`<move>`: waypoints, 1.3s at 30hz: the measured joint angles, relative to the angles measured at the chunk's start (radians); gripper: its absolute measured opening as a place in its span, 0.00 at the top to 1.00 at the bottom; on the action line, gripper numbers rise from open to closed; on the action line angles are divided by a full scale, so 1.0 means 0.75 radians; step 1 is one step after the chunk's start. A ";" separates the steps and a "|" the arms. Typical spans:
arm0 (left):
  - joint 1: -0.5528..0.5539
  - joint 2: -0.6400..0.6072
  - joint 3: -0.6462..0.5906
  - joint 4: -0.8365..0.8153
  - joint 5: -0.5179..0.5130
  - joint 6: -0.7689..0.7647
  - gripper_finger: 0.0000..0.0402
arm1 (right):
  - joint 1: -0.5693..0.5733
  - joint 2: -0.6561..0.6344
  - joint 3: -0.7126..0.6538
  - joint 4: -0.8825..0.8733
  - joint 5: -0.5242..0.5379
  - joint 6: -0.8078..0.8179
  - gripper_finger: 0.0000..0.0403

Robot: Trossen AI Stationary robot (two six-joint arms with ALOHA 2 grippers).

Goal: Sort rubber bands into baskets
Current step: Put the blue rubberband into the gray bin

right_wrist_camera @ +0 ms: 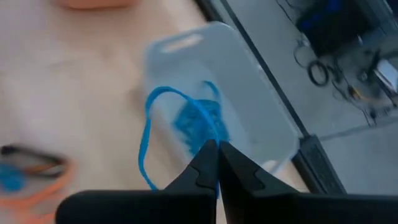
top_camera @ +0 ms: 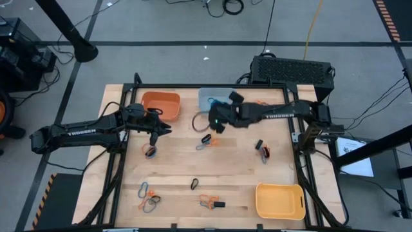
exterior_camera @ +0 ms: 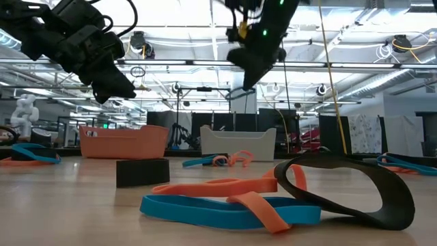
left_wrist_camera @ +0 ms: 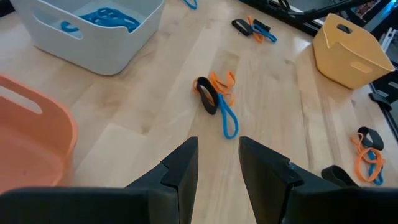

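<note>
Right claw point(right_wrist_camera: 216, 163) pinched shut on a blue rubber band point(right_wrist_camera: 152, 134), raised beside the pale basket point(right_wrist_camera: 249, 93) at the table's far edge, more blue bands inside, left claw point(left_wrist_camera: 217, 165) parted and empty near the orange basket point(left_wrist_camera: 28, 134), other bands point(left_wrist_camera: 217, 99) scattered mid-table, yellow basket point(top_camera: 279, 200) at the near right corner.

Orange basket point(left_wrist_camera: 28, 134) cut off by edge; right wrist view blurred.

We see two dark, matte, six-joint arms point(top_camera: 84, 131) with white "TROSSEN" lettering (a green light glows on one), ending in blunt black fingers point(left_wrist_camera: 180, 171).
</note>
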 joint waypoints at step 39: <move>-0.097 0.001 0.004 -0.096 -0.015 0.105 0.69 | -0.340 0.096 0.000 0.224 -0.286 -0.214 0.99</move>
